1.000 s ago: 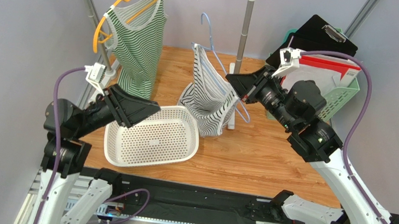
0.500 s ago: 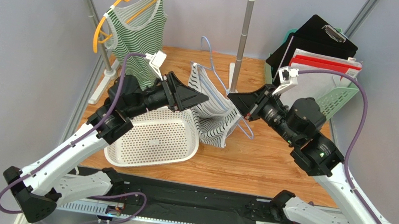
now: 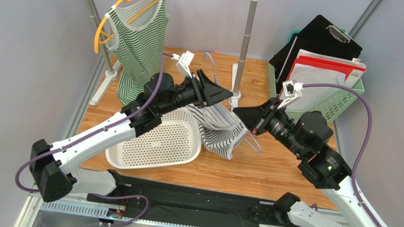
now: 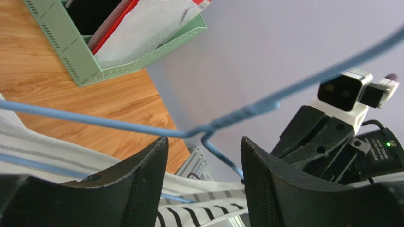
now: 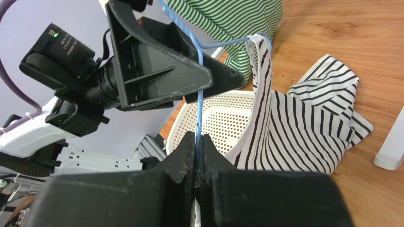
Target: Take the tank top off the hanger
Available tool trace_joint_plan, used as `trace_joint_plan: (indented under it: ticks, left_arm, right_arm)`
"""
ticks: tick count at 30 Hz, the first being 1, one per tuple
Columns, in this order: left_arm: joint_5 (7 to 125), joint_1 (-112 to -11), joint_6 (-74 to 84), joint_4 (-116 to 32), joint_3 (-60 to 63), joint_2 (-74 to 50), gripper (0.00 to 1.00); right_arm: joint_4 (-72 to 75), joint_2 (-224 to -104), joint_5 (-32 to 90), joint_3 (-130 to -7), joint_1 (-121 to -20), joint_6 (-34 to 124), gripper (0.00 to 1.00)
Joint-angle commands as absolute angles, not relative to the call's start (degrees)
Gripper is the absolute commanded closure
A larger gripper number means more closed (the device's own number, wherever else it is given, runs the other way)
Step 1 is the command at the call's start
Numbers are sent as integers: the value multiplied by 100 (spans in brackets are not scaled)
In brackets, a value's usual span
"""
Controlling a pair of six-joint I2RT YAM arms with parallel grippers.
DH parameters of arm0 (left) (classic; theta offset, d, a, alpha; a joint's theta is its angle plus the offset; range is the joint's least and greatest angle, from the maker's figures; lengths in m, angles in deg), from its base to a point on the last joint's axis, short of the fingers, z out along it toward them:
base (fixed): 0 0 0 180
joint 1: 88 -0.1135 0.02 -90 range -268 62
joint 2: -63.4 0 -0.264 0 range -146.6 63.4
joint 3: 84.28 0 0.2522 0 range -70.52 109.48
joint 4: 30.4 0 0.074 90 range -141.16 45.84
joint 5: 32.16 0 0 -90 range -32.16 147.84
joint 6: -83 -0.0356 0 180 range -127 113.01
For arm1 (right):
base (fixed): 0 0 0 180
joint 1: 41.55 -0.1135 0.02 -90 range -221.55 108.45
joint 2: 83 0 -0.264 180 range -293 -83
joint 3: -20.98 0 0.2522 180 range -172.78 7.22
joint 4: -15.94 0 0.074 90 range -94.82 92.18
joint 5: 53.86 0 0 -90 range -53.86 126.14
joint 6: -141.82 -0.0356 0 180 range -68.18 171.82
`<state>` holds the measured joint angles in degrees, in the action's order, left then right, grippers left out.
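A black-and-white striped tank top (image 3: 222,133) hangs on a blue wire hanger (image 3: 253,146) and slumps onto the wooden table beside the basket. My right gripper (image 3: 236,110) is shut on the hanger's wire (image 5: 199,99), with the top (image 5: 303,127) draped below and to the left of it. My left gripper (image 3: 229,96) is open and empty. Its jaws stand either side of the hanger's twisted neck (image 4: 227,120), just above the top's straps (image 4: 199,208). The two grippers' tips nearly meet.
A white perforated basket (image 3: 155,142) lies left of the top. A green striped tank top (image 3: 138,43) hangs on an orange hanger from the metal rack (image 3: 246,33). A green file tray (image 3: 343,101) with folders stands at the back right.
My left arm has swung from over the basket rightwards up to the hanger's neck. My right gripper has brought hanger and top lower and nearer, and the top now sags onto the table.
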<state>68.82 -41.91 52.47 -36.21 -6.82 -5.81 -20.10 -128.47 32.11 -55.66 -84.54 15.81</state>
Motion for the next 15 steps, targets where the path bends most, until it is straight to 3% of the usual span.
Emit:
trace_joint_plan:
  ticks: [1, 8, 13, 15]
  left_arm:
    - [6812, -4133, 5286, -3203, -250, -691, 41]
    - [7119, -4124, 5268, -3343, -38, -955, 71]
    - [7479, -4106, 5321, -3440, 102, -1096, 97]
    - [7663, -4071, 5330, -3449, 190, -1166, 100]
  right_arm:
    - [-1838, -12616, 3008, -5466, -8462, 1605, 100]
    - [-2268, -12308, 2692, -5132, -8462, 1727, 99]
    - [-3050, -12167, 2498, -5123, -8462, 2491, 83]
    - [-3436, -12124, 2533, -5158, -8462, 2693, 80]
